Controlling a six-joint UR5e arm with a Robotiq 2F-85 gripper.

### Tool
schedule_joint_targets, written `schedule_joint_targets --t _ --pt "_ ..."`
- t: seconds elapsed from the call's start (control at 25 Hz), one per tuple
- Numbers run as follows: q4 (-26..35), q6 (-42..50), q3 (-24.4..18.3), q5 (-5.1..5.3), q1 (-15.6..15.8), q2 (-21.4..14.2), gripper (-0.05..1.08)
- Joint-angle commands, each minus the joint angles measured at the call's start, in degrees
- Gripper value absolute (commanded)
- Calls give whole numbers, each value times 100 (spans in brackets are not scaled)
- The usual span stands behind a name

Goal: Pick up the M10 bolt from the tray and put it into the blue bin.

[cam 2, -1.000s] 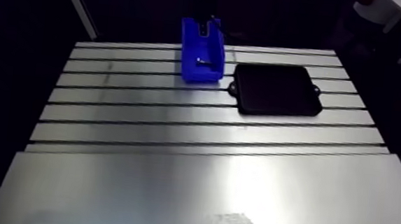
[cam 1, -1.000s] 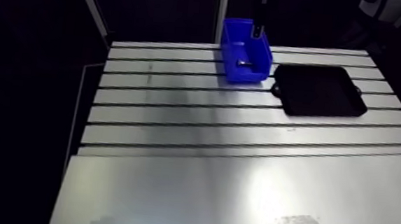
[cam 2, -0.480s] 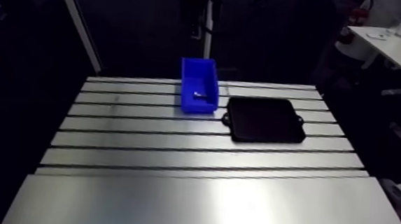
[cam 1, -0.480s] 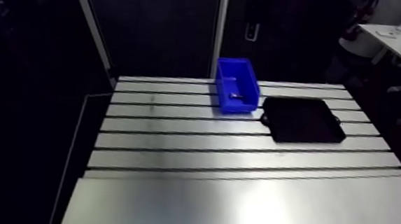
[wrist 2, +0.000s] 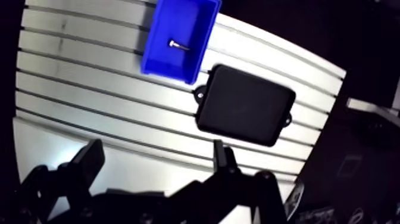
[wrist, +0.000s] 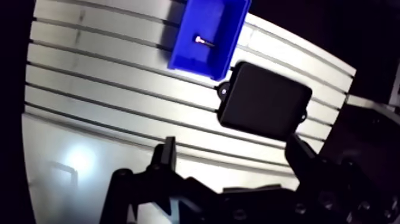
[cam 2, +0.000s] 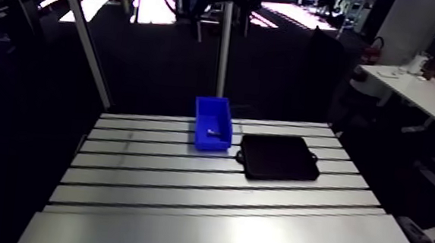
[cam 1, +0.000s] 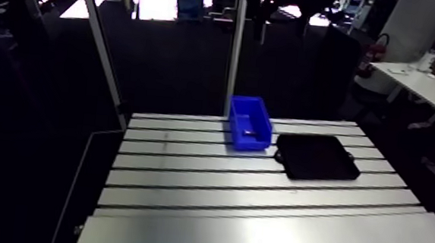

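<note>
Inside the blue bin (wrist: 197,69), flat on its floor: the bolt (wrist: 205,41), roughly midway along. Lies crosswise to the bin's length and about in line with the slots of the desk (wrist: 89,77); brighter head end on the side away from the tray, as far as can be made out. Black tray (wrist: 262,101) just beside the bin, near one corner of it, with nothing showing on it. Bolt well ahead of the pincer (wrist: 233,154) and far below it, past the tray, so no reach to it without a long drop forward. Pincer wide open and holding nothing, both fingers (wrist: 168,156) high over the near part of the desk. Judged from this layout: drop-off already made, no grasp left to do, only a pull-away clear of the bin.

Compared with just before: bolt in the same spot in the bin, bin and tray side by side exactly as then. Pincer then hanging low at the bin's far end in the arm view; now not to be made out there. Bin and tray smaller and further off in the arm view: a rise of the camera with the arm, not a shift of the things.
</note>
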Motion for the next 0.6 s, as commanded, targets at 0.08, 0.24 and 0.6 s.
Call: schedule_joint_targets --t 0.08,0.24,0.6 --pt "752 1694 -162 19 -30 -136 1" --pt "1042 2142 -171 300 -48 -171 1" --pt "1280 2195 -461 397 -74 -347 1"
